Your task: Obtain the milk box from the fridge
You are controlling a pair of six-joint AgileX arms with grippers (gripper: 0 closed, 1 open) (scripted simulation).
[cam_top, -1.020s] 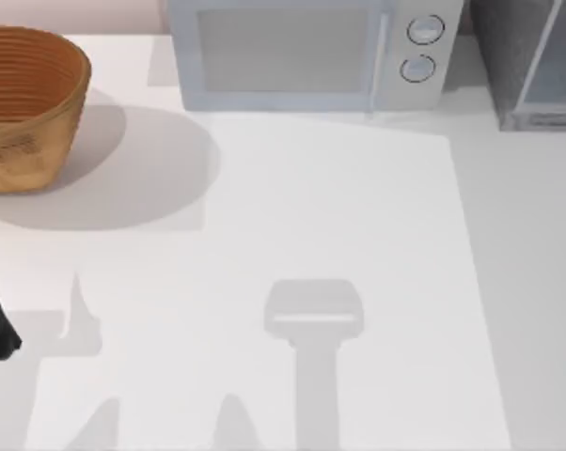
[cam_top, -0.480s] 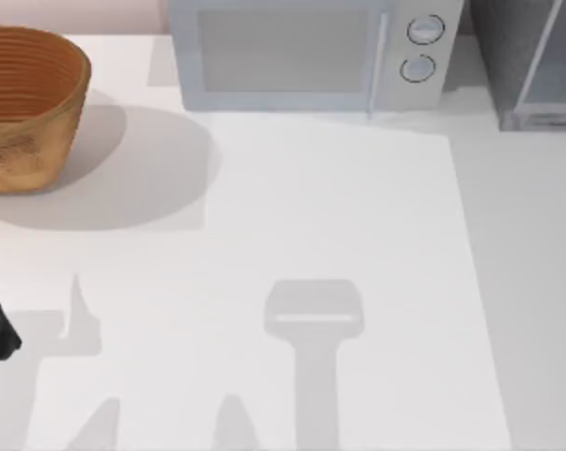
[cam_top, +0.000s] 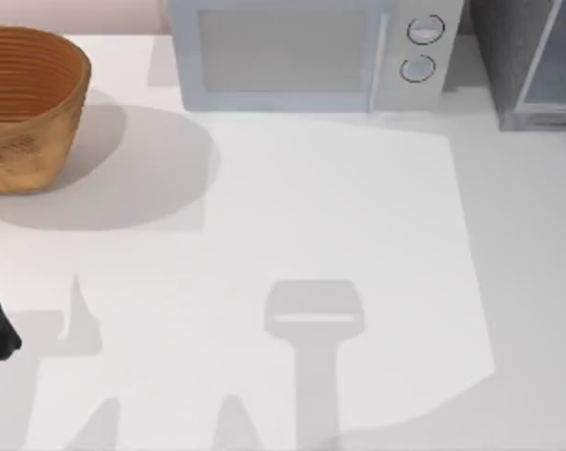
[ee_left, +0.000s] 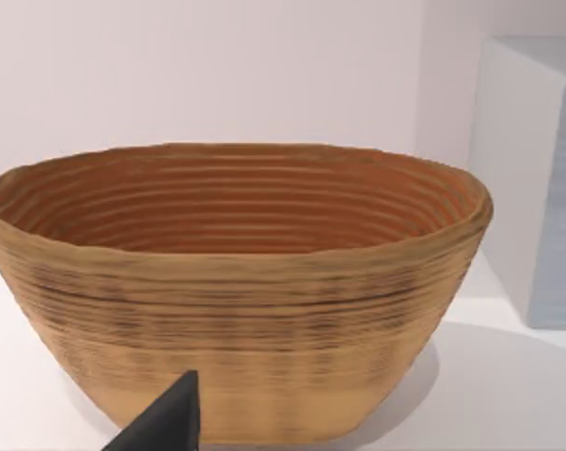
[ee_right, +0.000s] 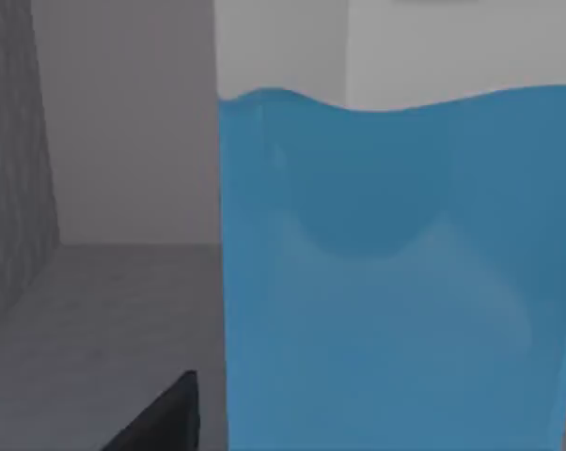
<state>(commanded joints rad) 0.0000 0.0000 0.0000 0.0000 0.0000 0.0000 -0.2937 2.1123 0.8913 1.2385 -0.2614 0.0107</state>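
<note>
Half the job looks done: the right hand [ee_right: 161,413] is inside the fridge [cam_top: 527,66], milk box [ee_right: 396,272] just beside it; grip can't be told. Left hand [ee_left: 165,423] idles facing the basket [ee_left: 236,282].

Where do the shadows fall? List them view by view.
Top view: the basket throws a soft shadow rightward on the table; arm-shaped shadows lie along its near edge. Left wrist view: shadow pools beside the basket's base. Right wrist view: the milk box stands inside the dim grey fridge, right gripper close by.
</note>
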